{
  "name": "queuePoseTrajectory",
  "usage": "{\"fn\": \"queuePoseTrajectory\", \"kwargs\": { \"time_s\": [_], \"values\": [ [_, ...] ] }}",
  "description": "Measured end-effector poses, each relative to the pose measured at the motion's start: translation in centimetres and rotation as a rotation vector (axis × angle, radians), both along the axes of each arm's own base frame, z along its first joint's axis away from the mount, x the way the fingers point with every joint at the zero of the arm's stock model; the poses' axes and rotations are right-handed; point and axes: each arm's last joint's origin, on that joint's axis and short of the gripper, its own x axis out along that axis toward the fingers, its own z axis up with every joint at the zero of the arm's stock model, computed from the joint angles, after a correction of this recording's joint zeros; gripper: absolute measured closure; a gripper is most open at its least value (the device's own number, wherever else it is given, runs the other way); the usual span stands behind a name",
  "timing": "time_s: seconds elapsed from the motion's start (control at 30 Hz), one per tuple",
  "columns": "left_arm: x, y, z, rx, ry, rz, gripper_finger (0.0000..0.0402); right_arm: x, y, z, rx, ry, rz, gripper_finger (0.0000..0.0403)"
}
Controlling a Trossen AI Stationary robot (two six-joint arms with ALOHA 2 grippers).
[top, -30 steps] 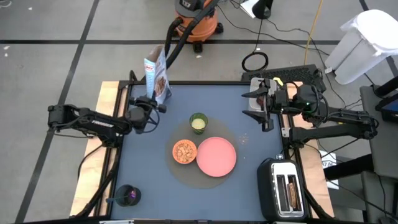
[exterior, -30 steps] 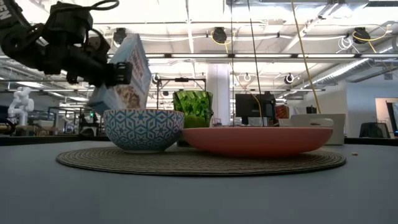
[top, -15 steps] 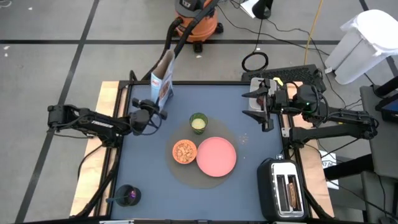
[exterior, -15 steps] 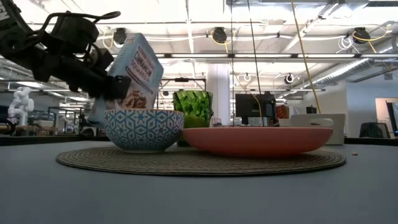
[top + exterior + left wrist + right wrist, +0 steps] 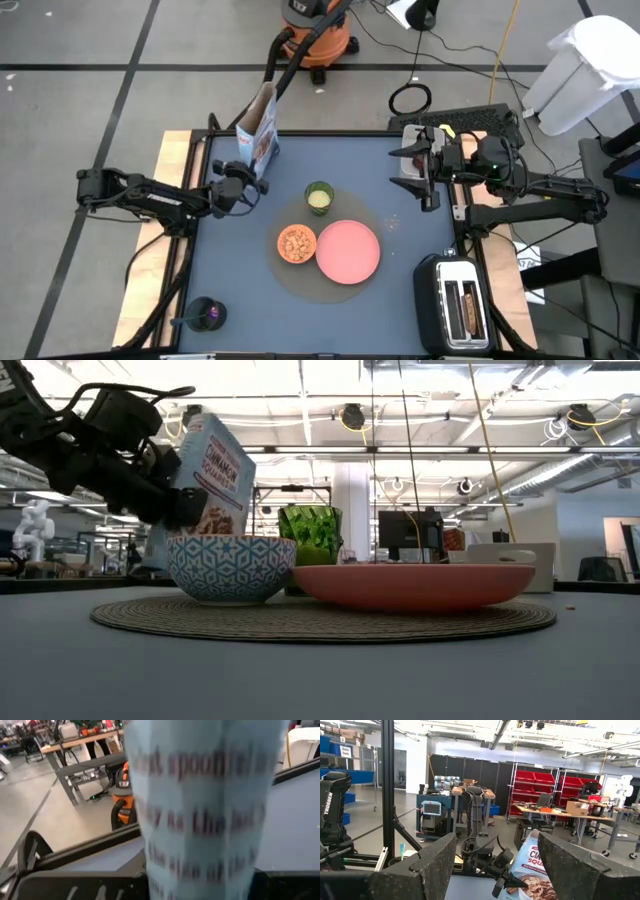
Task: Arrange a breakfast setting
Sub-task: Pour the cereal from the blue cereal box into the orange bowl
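Our left gripper (image 5: 243,180) is clamped on the blue cardboard cereal box (image 5: 258,128), held upright above the table's far left part, behind the blue-patterned bowl of cereal (image 5: 296,243) and the round pink plate (image 5: 348,250). Our right gripper (image 5: 420,170) waits with fingers spread at the far right edge.
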Motion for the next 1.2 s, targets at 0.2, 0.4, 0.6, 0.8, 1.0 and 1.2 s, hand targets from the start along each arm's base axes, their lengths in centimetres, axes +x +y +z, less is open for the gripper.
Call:
{"fn": "queuePoseTrajectory", "kwargs": {
  "time_s": [0.2, 0.4, 0.6, 0.8, 1.0, 1.2],
  "values": [
    [-0.27, -0.07, -0.65, -0.055, -0.005, 0.021, 0.0329, 0.0, 0.0, 0.0, 0.0, 0.0, 0.0, 0.0129],
    [-0.23, -0.11, -0.74, -0.083, -0.034, 0.005, 0.0329, 0.0, 0.0, 0.0, 0.0, 0.0, 0.0, 0.0129],
    [-0.22, -0.12, -0.75, -0.089, -0.04, 0.001, 0.0329, 0.0, 0.0, 0.0, 0.0, 0.0, 0.0, 0.0129],
    [-0.22, -0.12, -0.76, -0.09, -0.04, -0.001, 0.0329, 0.0, 0.0, 0.0, 0.0, 0.0, 0.0, 0.0129],
    [-0.21, -0.14, -0.79, -0.103, -0.057, -0.004, 0.032, 0.0, 0.0, 0.0, 0.0, 0.0, 0.0, 0.0129],
    [-0.22, -0.16, -0.88, -0.113, -0.057, -0.01, 0.0245, -0.01, 0.0, 0.0, 0.0, 0.0, 0.0, 0.0129]
  ]
}}
